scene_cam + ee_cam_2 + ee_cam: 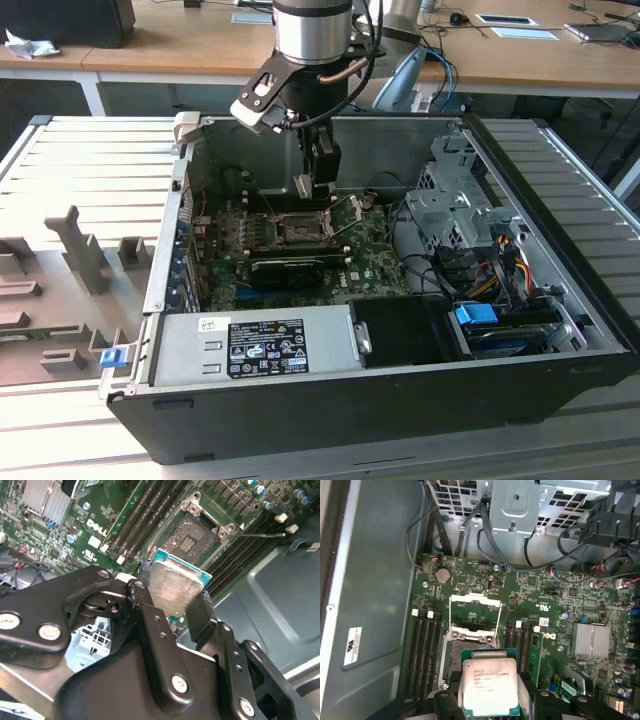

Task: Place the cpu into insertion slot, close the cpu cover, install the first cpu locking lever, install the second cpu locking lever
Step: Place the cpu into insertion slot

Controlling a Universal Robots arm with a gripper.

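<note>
fingers (155, 630) clamp the cpu (175, 587) above the insertion slot (192, 535); case (400, 400) sits on slatted table (90, 150).

The arm (312, 30) comes straight down from above, wrist upright, with its pincer (312, 182) pointing down. In the second wrist view its two black fingers (150, 620) press against opposite edges of the cpu (172, 582), gripping it tilted between them.

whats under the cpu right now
The cpu, held in the jaws, hangs over the motherboard. In the first wrist view the open insertion slot shows past its edge; the slot's part beneath the chip is covered.
</note>
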